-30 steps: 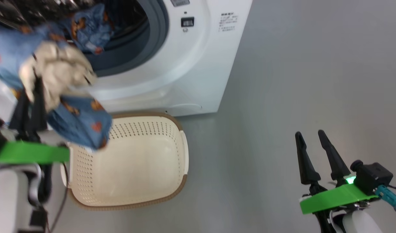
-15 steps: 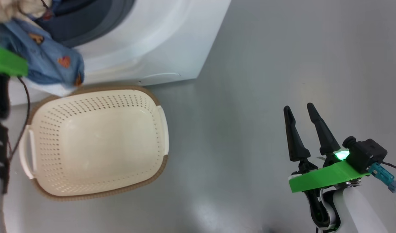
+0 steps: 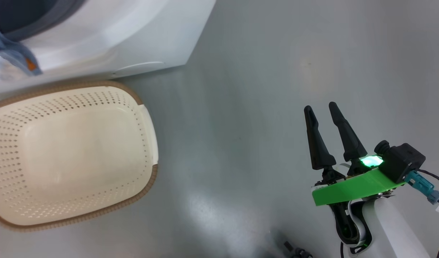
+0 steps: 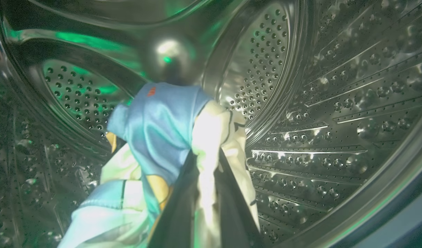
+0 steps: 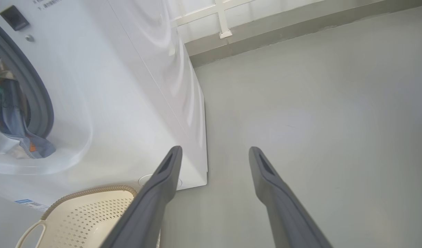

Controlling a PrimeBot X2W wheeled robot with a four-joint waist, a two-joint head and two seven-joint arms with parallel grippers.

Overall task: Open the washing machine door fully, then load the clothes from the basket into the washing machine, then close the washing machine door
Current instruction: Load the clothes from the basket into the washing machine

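Note:
The washing machine stands at the upper left, and the washing machine door is out of view. Inside the steel drum, my left gripper is shut on the clothes, light blue and cream fabric bunched around its fingers. Part of the clothes hangs over the grey ring at the opening; a blue edge of the clothes also lies on the machine's front. The cream basket sits empty on the floor below the machine. My right gripper hovers open over bare floor, its fingers spread with nothing between them.
Grey floor stretches to the right of the machine. A wall base with a white frame runs behind it. The basket's brown rim lies just below the machine's front corner. A small dark object shows at the bottom edge.
The head camera has swung, shifting the whole picture left and up. My left gripper has carried the clothes from above the basket into the drum. The right gripper stays open.

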